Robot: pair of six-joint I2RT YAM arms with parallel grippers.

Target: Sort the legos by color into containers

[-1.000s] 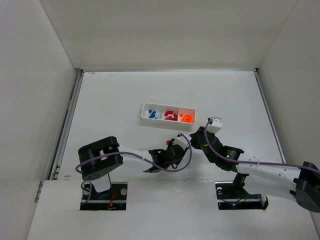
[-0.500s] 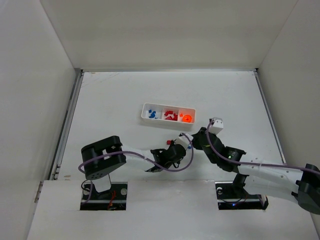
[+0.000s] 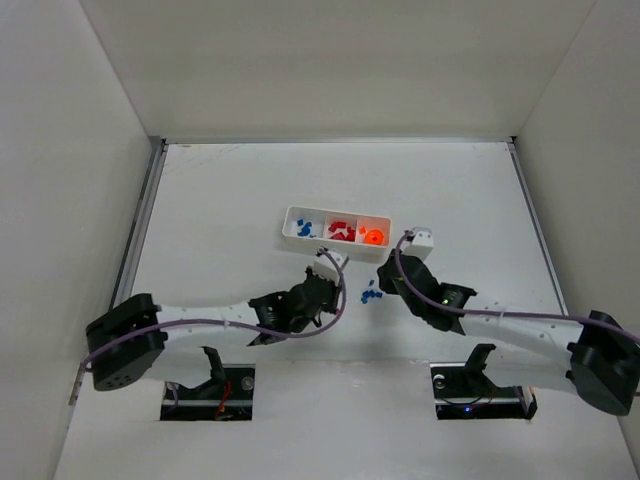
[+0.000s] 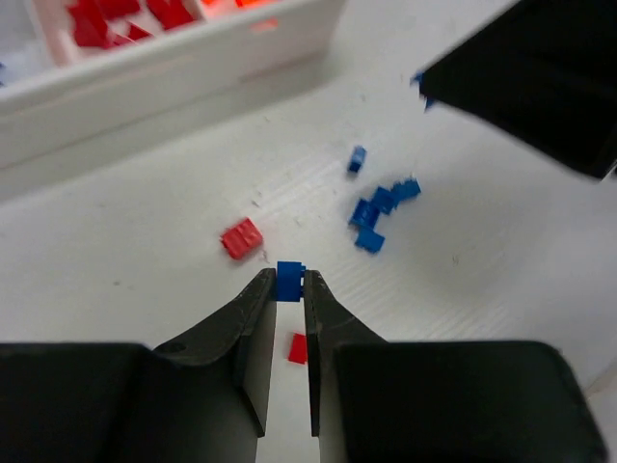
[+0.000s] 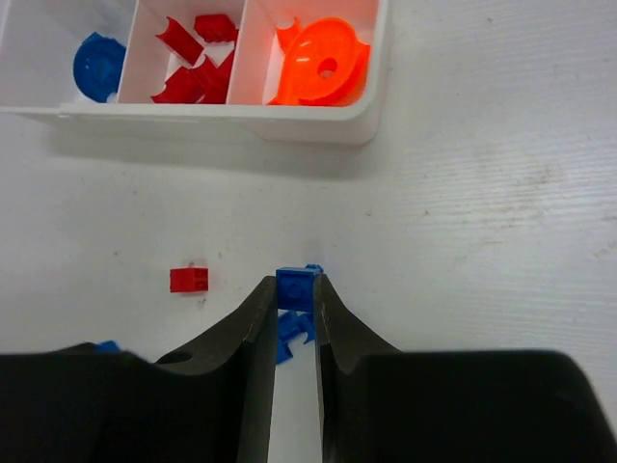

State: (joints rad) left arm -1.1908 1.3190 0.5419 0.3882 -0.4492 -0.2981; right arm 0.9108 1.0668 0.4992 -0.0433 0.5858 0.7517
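Observation:
In the left wrist view my left gripper (image 4: pixel 288 285) is shut on a small blue lego (image 4: pixel 289 275) just above the table. A red lego (image 4: pixel 242 238) and a cluster of blue legos (image 4: pixel 379 212) lie ahead of it, and a smaller red one (image 4: pixel 298 347) shows below the fingers. My right gripper (image 5: pixel 295 294) is shut on another blue lego (image 5: pixel 296 284), held over the same blue cluster (image 5: pixel 287 331). The white container tray (image 5: pixel 212 121) lies beyond, holding a blue round piece (image 5: pixel 98 68), red legos (image 5: pixel 198 58) and an orange rounded piece (image 5: pixel 318 63).
Seen from above, the tray (image 3: pixel 288 226) sits mid-table with both arms just in front of it: left gripper (image 3: pixel 330 273), right gripper (image 3: pixel 384 279), loose blue legos (image 3: pixel 370 294) between them. White walls enclose the table on three sides.
My left gripper has closed on a blue lego and moved up and left toward the tray. The right gripper barely moved, still holding its blue lego.

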